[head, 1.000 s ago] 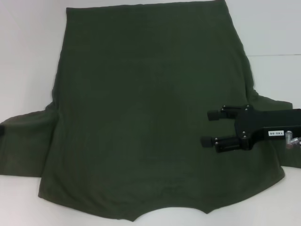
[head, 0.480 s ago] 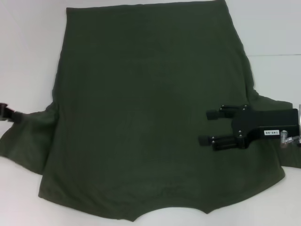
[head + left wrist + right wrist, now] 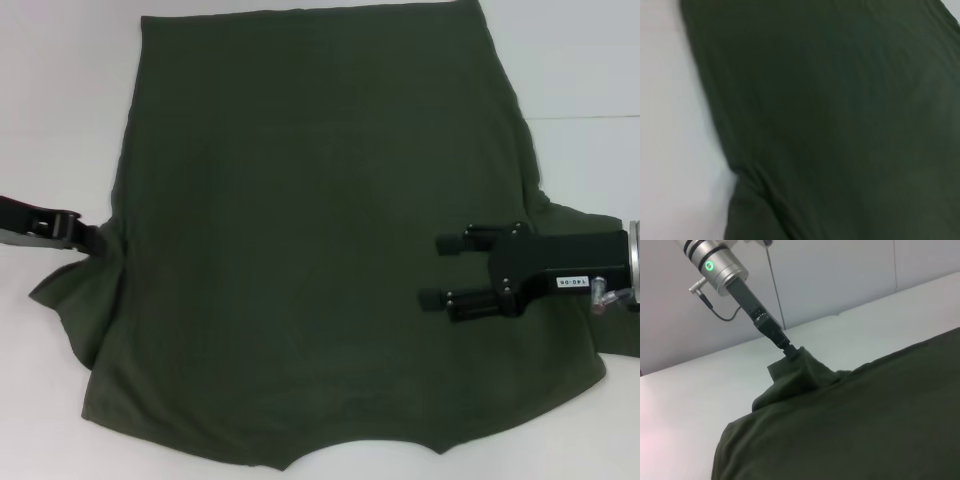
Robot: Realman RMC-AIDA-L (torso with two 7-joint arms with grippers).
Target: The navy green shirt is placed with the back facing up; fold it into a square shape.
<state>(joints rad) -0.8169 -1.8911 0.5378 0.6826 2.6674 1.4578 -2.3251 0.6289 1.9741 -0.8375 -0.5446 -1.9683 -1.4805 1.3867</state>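
Shirt (image 3: 320, 230) lies flat, back up, on my counter (image 3: 60, 100). My head and right wrist views show the left claw (image 3: 790, 352) pinched shut on the sleeve, lifting it into a peak. My right claw (image 3: 440, 270) hovers over the shirt's other side, fingers parted, holding nothing.

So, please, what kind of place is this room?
Probably a lab or test bench, not a home. A plain white table holds only the dark green shirt, a bare pale wall stands behind, and the left gripper works the cloth.
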